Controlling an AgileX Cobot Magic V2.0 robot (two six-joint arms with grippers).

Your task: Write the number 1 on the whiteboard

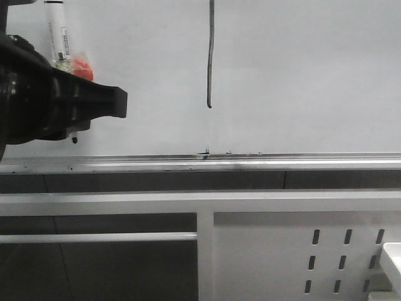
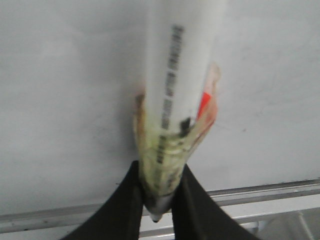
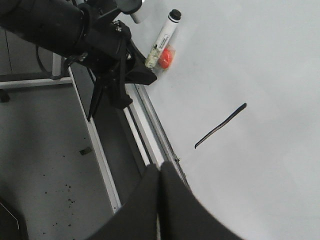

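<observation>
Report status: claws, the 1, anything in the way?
Left claw shut on marker, off the board. Right claw shut, empty. Stroke of 1 drawn. Nothing in the way.

A white metal frame (image 1: 200, 202) runs across the front view, a horizontal bar joined to an upright post near the middle. Right of the post sits a white perforated panel (image 1: 294, 257) with rows of short slanted slots. Left of the post a thinner white bar (image 1: 94, 237) crosses a dark opening. A pale white corner (image 1: 391, 260) shows at the right edge, perhaps a tray or shelf; too little shows to tell. In the right wrist view the floor (image 3: 45, 165) is grey and dull, scattered with small dark specks. The light is even and soft, without hard shadows.
</observation>
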